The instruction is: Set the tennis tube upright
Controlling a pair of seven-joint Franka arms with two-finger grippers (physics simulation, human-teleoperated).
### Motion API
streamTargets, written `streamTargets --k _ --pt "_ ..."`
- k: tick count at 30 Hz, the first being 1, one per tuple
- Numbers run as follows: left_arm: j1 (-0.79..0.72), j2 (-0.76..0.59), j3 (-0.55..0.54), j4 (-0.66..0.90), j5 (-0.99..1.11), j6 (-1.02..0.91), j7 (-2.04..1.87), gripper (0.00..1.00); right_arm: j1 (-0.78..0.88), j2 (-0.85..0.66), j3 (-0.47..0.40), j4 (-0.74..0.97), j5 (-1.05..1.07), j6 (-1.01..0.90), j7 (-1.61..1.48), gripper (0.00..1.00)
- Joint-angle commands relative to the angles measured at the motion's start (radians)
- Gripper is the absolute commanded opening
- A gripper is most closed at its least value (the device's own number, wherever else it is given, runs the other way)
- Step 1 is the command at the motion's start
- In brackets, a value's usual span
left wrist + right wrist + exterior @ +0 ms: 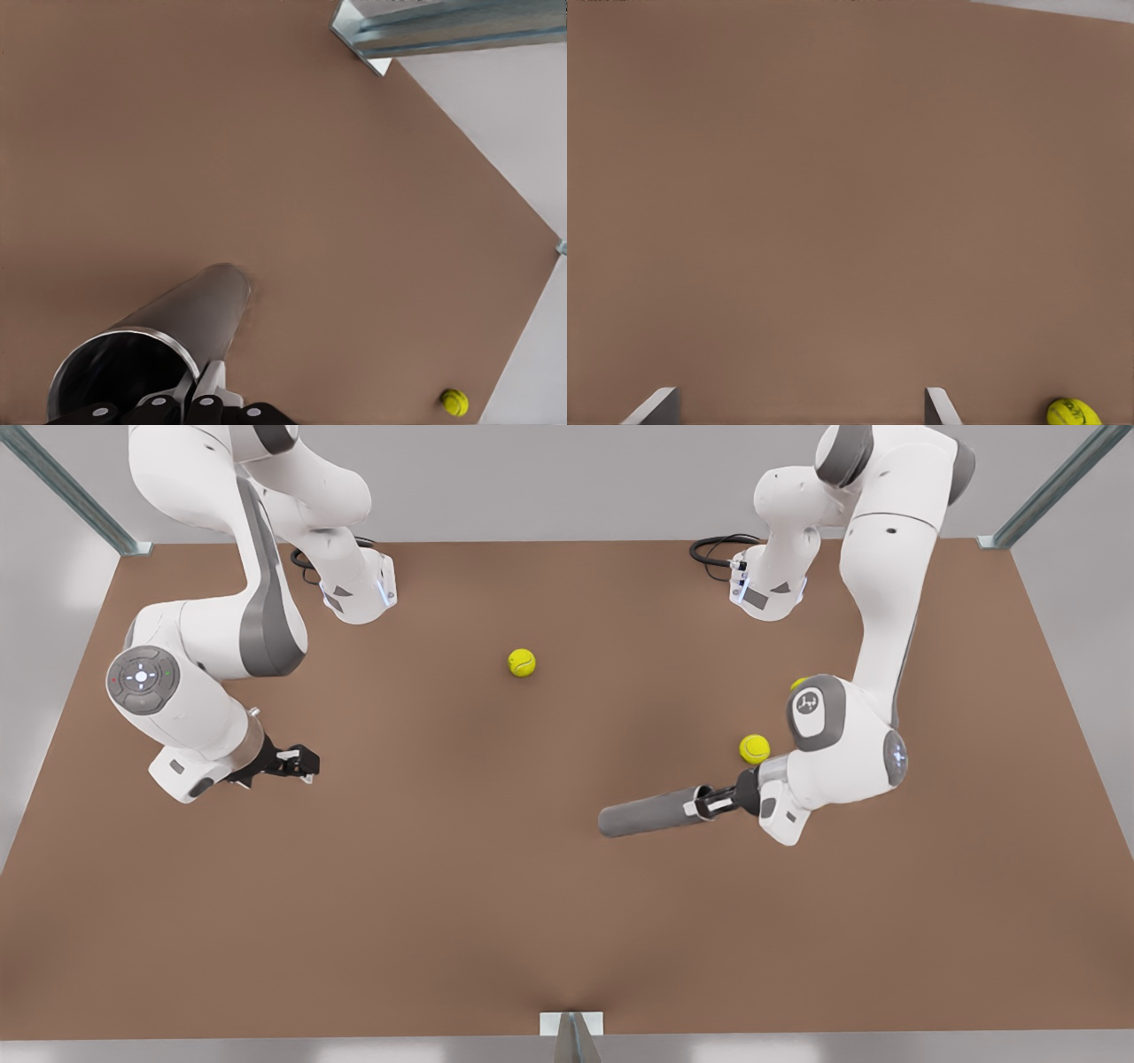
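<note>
The tennis tube point(651, 815) is a grey metallic cylinder held tilted over the brown table, toward the front view's right. Its silvery-rimmed hollow end point(124, 363) points at my left gripper point(709, 804). That gripper point(199, 394) is shut on the tube's wall at the rim, with the fingers point(213, 381) pinched close together. My right gripper point(301, 762) waits low over the table at the front view's left, far from the tube. It point(799, 407) is open, with nothing between its fingertips point(939, 403).
Yellow-green tennis balls lie on the table: one mid-table point(522, 662), one beside the left arm's wrist point(754, 748), one half hidden behind that arm point(799, 684). Metal frame posts stand at the table's corners point(443, 27) and front edge point(574, 1036).
</note>
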Motion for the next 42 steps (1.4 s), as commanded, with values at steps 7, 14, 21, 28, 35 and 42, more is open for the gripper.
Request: streamTargets --k 7,14,21,28,35,42 --pt "-0.003 -0.037 -0.001 0.001 0.297 -0.037 -0.059 0.21 0.0 -0.002 0.001 0.0 0.001 -0.002 0.002 1.0" --pt "-0.016 -0.074 -0.008 0.003 0.505 -0.107 -0.131 0.21 0.0 -0.001 0.001 -0.011 0.001 0.012 0.003 1.0" --pt "-0.042 -0.088 -0.016 0.003 0.689 -0.132 -0.214 0.21 -0.001 -0.001 0.001 -0.012 0.001 0.012 0.002 1.0" --pt "-0.056 -0.077 -0.014 0.006 0.752 -0.141 -0.216 0.21 0.0 -0.002 0.001 -0.012 0.001 0.012 0.002 1.0" --pt "-0.046 -0.07 -0.011 0.011 0.766 -0.143 -0.214 0.21 0.0 -0.004 0.001 -0.014 0.001 0.011 0.003 1.0" --pt "-0.046 -0.037 -0.011 0.026 0.752 -0.129 -0.206 0.21 -0.001 -0.001 0.001 -0.014 0.001 0.014 0.002 1.0"
